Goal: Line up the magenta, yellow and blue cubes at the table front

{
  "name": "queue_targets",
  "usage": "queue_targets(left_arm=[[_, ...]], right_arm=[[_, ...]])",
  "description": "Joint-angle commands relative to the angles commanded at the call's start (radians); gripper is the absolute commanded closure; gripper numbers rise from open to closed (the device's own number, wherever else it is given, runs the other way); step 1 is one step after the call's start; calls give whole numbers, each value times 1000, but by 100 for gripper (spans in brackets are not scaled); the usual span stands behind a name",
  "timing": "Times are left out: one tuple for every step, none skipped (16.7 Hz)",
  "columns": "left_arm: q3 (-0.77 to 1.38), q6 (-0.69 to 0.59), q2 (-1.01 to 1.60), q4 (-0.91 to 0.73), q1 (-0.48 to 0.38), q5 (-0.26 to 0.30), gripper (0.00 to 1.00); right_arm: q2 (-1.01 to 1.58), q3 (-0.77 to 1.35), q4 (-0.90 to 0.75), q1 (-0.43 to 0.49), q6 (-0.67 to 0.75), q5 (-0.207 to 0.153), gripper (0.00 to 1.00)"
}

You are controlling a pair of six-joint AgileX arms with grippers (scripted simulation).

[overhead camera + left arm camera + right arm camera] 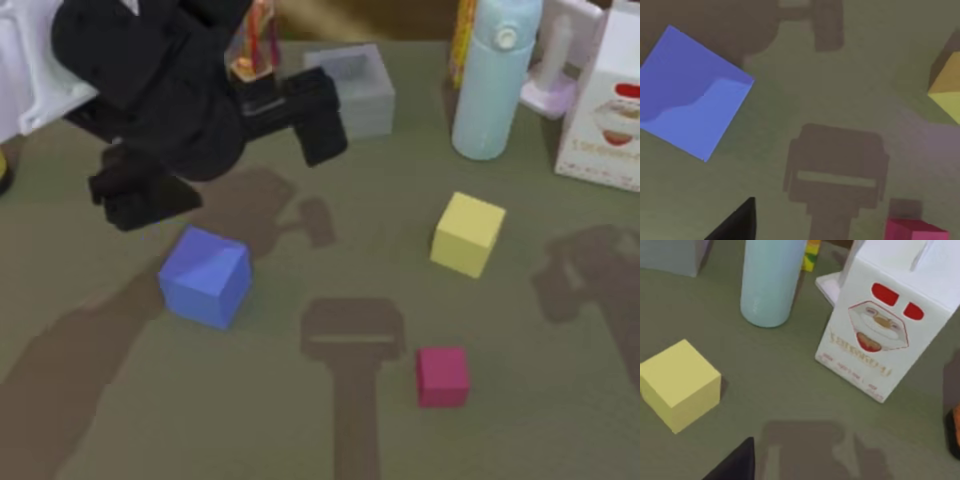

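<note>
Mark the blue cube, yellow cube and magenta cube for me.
blue cube (205,277), top view, on its upper face.
yellow cube (468,233), top view, near the middle of the cube.
magenta cube (442,375), top view, on its top face.

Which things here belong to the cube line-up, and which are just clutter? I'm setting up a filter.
Job:
magenta cube
yellow cube
blue cube
table
left claw, raised over the table's far left

Lying about:
grey box
pale blue bottle
white carton
</note>
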Motion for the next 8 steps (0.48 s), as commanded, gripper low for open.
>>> queue_targets(left_arm=[[-98, 35, -111, 56, 48, 0, 0], [-198, 74, -224, 113, 96, 1, 0], [-301, 116, -338, 171, 145, 2, 0], [-404, 163, -451, 230, 193, 3, 0], [-506, 211, -562, 289, 240, 4, 0], [-605, 261, -669, 347, 285, 6, 0], [-702, 313, -772, 404, 328, 8, 0], [-795, 364, -870, 460, 369, 10, 0]], right_arm=[[110, 90, -57, 18, -29, 0, 0], [229, 186, -119, 36, -60, 1, 0], [346, 281, -182, 55, -91, 1, 0], [461, 373, -245, 74, -122, 2, 0], [563, 458, -303, 91, -151, 2, 0], [667, 545, -364, 110, -181, 3, 0], [767, 630, -423, 127, -210, 3, 0], [862, 714, -480, 144, -239, 4, 0]])
